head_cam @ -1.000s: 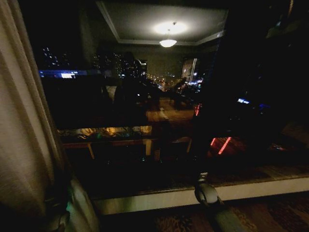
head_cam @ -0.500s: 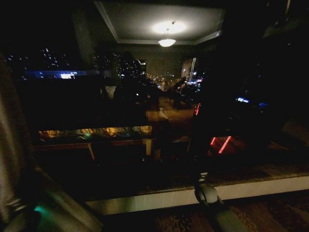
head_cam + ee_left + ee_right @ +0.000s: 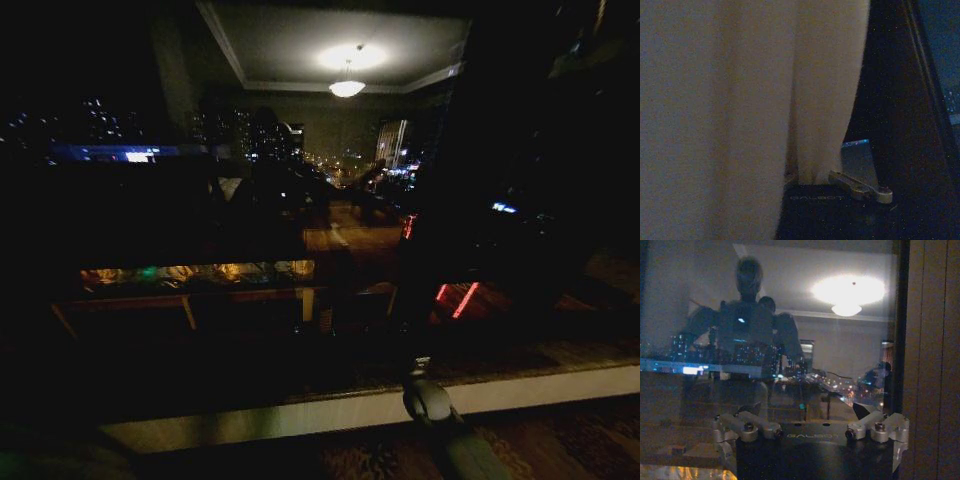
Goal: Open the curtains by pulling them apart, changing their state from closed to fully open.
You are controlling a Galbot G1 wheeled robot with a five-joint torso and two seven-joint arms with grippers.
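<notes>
One sheer cream curtain hangs in soft vertical folds right against my left wrist camera. Its lower folds bunch together where they enter my left gripper, which is shut on the fabric; one metal finger link juts out beside it. In the head view the bare dark window spans the scene, and my right gripper rests low at the sill. The right wrist view has my right gripper open, its links spread wide, facing the glass with nothing between them.
The window glass reflects a ceiling lamp and the robot itself. A pale sill runs along the bottom, with patterned carpet below. A tan vertical band stands beside the glass near the right gripper.
The cream curtain at the left of the head view has slid left out of that view, along with my left arm. The right arm has stayed put.
</notes>
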